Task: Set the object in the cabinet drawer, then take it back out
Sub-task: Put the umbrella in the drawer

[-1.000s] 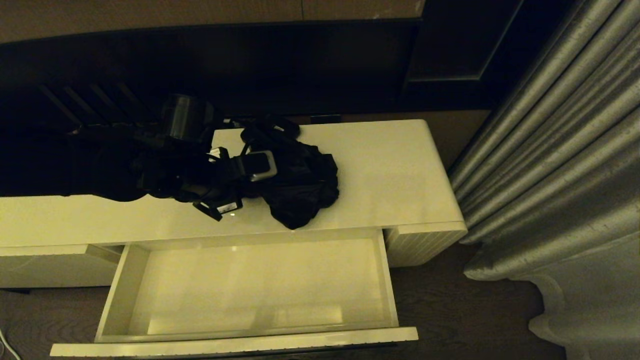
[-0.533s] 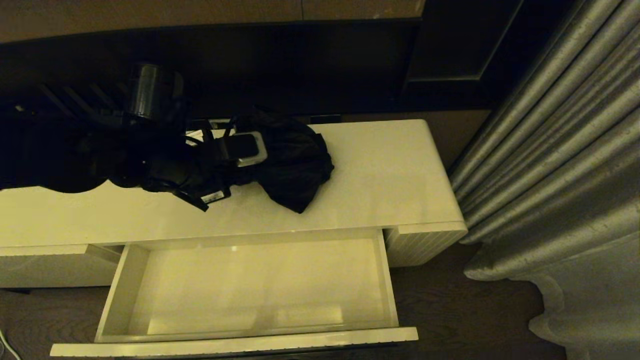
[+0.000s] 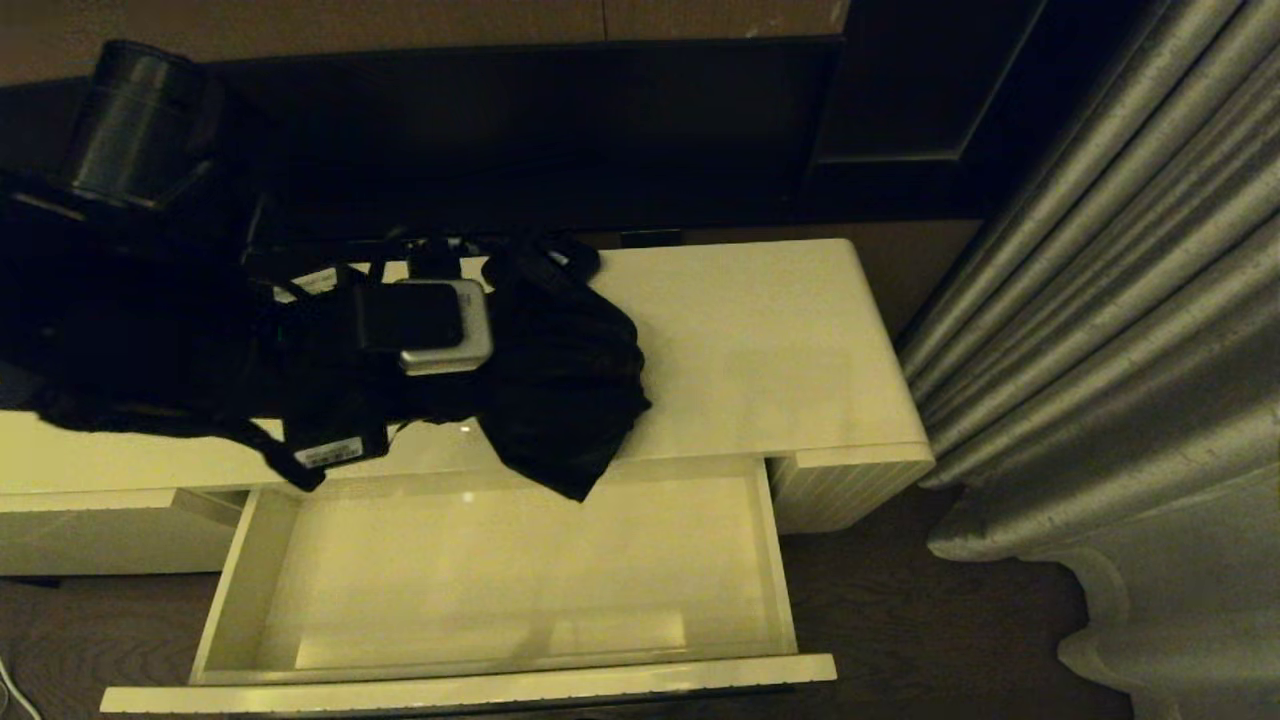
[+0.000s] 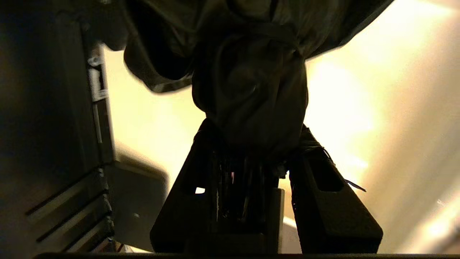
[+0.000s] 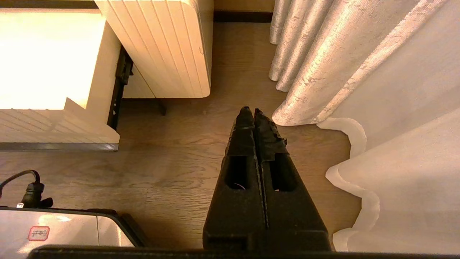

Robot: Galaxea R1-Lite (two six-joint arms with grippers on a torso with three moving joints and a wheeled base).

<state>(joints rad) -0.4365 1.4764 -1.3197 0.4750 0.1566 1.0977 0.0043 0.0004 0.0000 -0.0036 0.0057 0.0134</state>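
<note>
Hanging from left claw (image 4: 251, 158), clamped between fingers: umbrella (image 3: 560, 380), above drawer (image 3: 500, 675) rear edge.

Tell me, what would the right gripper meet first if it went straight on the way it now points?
Probably the wooden floor: the shut right gripper points down at bare boards between the cabinet and the curtain.

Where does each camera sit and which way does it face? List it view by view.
Head view: high up, looking down on the open cabinet drawer; left arm carries the umbrella.
Left wrist view: behind the left gripper, clamped on the umbrella's bundled fabric.
Right wrist view: behind the shut right gripper, facing floor and curtain.
Shared: umbrella in head and left wrist; drawer in head and right wrist.
</note>
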